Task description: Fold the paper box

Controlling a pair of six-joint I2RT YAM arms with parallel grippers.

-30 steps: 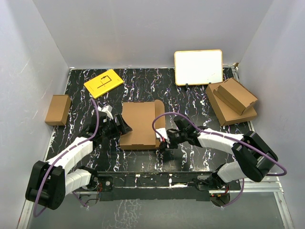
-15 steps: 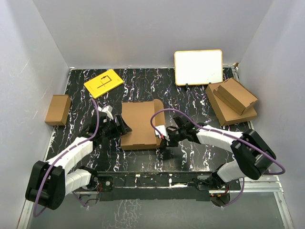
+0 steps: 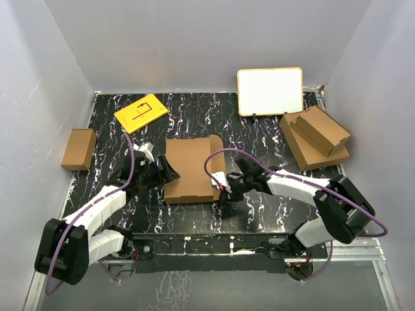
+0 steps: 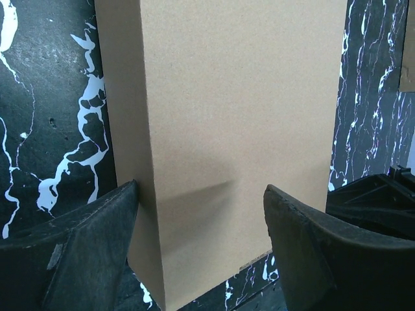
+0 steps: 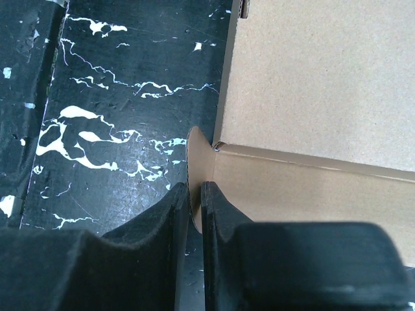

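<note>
Right gripper (image 5: 194, 192) pinches the paper box (image 5: 311, 78) flap; left gripper (image 4: 201, 189) spread wide.

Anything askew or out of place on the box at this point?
Yes. A small corner tab of the paper box juts out past the side wall instead of lying tucked in; it sits between the fingers of the right gripper. Nothing else stands out.

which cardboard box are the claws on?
The large paper box at centre: left claw open at its edge, right claw pinches a flap. The small box far left and stacked cardboard far right sit untouched.
</note>
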